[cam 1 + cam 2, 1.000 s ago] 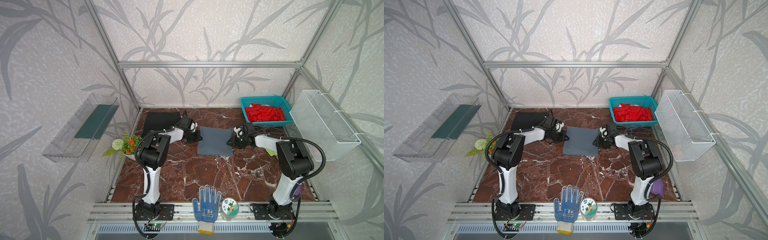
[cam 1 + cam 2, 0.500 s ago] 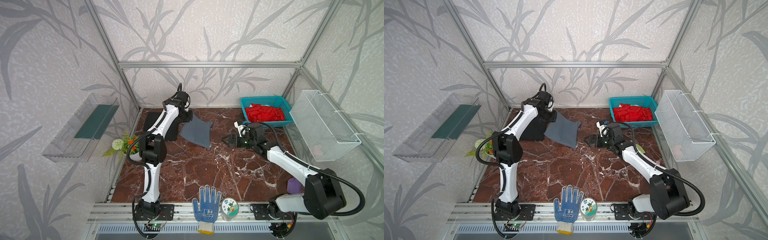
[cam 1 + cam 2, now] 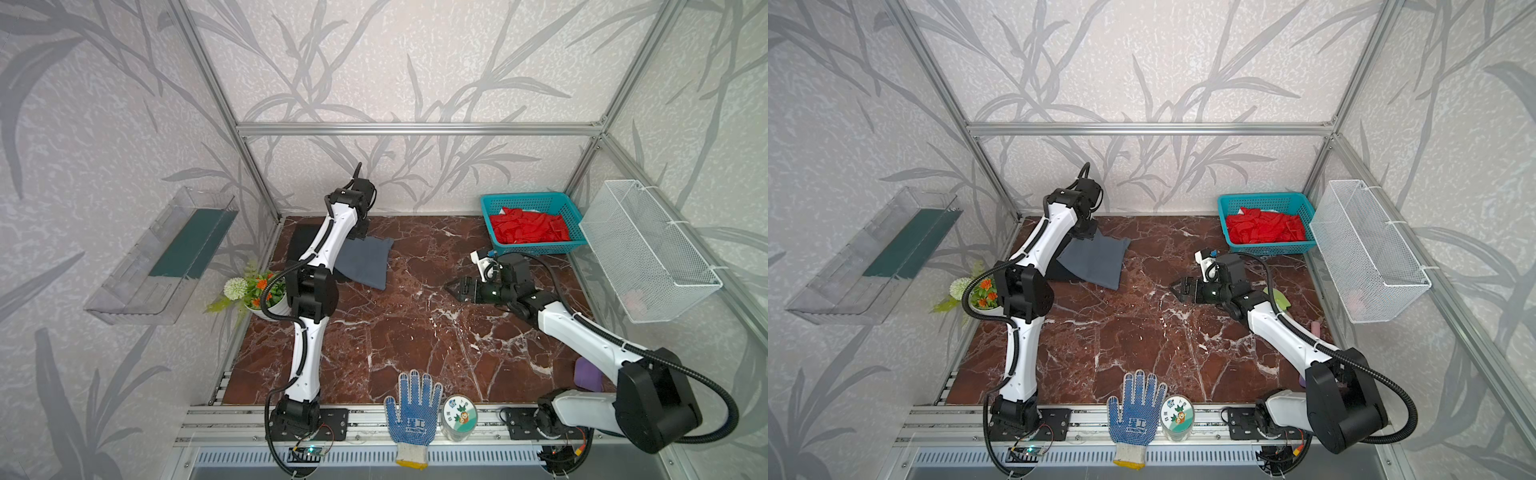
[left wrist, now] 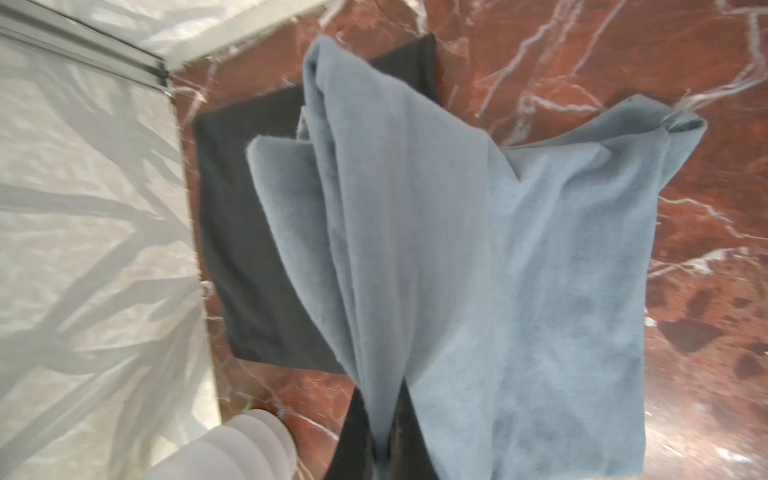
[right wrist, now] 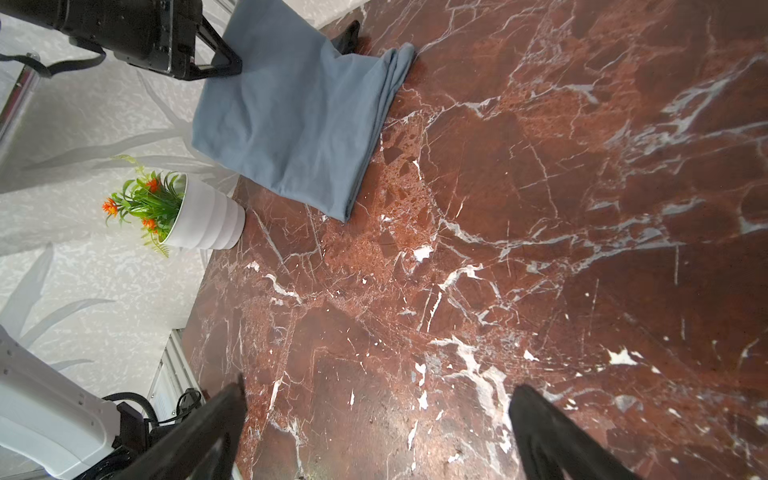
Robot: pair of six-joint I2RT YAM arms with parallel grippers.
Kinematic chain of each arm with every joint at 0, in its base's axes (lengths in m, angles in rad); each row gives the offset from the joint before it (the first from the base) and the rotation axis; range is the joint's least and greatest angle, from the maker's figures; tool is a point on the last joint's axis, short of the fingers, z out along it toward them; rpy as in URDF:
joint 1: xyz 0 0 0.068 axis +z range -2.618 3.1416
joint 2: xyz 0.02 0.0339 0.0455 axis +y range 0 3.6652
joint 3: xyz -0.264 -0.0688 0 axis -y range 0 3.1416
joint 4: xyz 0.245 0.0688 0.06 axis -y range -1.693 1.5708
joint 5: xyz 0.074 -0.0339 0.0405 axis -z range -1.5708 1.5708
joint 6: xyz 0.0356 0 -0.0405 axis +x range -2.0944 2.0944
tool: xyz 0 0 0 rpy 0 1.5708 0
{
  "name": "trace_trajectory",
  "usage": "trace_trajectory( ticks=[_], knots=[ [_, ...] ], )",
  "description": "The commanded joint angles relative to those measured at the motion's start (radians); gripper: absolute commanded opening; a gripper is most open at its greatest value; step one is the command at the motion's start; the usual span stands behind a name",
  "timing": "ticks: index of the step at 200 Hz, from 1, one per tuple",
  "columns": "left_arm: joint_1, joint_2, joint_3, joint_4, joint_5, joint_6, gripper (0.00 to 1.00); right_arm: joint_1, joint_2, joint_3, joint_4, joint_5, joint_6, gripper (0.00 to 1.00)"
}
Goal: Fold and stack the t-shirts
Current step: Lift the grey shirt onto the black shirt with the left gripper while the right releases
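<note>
Marble (image 3: 395,332) between grey t-shirt (image 3: 365,262) edge, right gripper (image 3: 453,289)

— What sort of place is shown?
— A robotics lab test cell is shown. An aluminium frame (image 3: 415,129) is closed in by leaf-patterned wall panels (image 3: 415,62).
— By what else is it told?
— A left arm (image 3: 307,357) and a right arm (image 3: 582,336) are bolted to a slotted rail (image 3: 365,419) at the bottom of both top views. A marble-look worktop (image 3: 415,332) is boxed in. A wire basket (image 3: 648,257) is hung at right, a clear tray (image 3: 137,291) at left.
</note>
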Motion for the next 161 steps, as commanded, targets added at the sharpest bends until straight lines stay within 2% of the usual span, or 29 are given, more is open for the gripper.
trace_trajectory(
  ticks=[1, 64, 161],
  knots=[
    [0.009, -0.041, 0.043, 0.038, -0.095, 0.05, 0.0, 0.006, -0.032, -0.007, 0.005, -0.016, 0.006, 0.99],
    [0.02, -0.09, 0.066, 0.065, -0.063, 0.081, 0.0, 0.007, -0.034, -0.019, 0.017, -0.025, 0.015, 0.99],
    [0.049, -0.162, 0.018, 0.114, -0.098, 0.179, 0.0, 0.018, -0.031, -0.013, 0.007, -0.022, 0.013, 0.99]
  ],
)
